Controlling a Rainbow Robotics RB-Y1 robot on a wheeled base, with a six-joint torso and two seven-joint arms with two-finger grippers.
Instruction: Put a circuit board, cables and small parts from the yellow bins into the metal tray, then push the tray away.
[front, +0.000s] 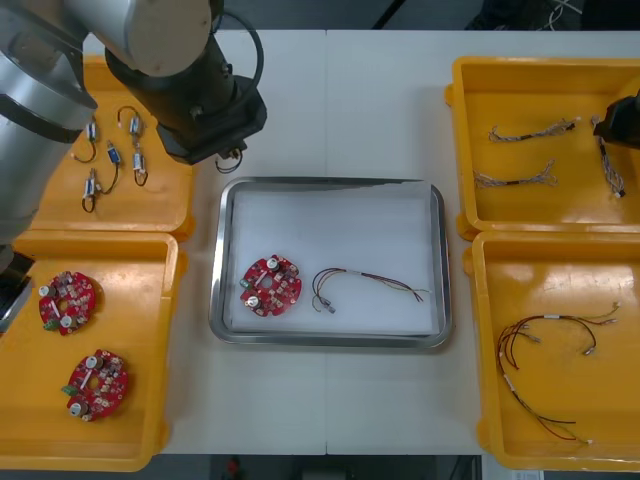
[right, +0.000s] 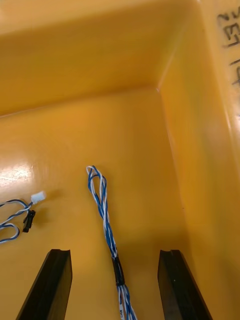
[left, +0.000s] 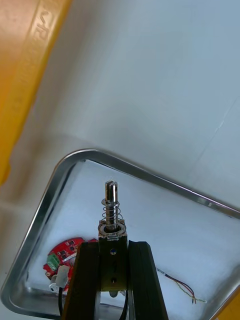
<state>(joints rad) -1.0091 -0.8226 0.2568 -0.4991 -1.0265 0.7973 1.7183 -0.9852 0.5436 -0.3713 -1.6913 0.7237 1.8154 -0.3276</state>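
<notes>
- Step in hand: loading the metal tray (front: 325, 186), which sits mid-table between the bins; a circuit board (front: 271, 285) lies by its left edge, and a red and yellow cable (front: 370, 283) sits just beside that, toward the near edge.
- The left gripper (left: 114, 246) is clenched on a small metal part (left: 112, 212), whose spring end sticks out past the fingertips; it hangs over the tray's far-left corner.
- The right gripper (right: 114, 257) is down in the yellow bin (front: 540, 70) at the table's far-right corner; its fingers are spread, and a twisted blue and white cable (right: 102, 205) lies between them, clear of both.
- Next, as I judge it: carry the part inward over the white floor and release it low so it cannot roll; the right gripper should lower and close squarely on the cable.
</notes>
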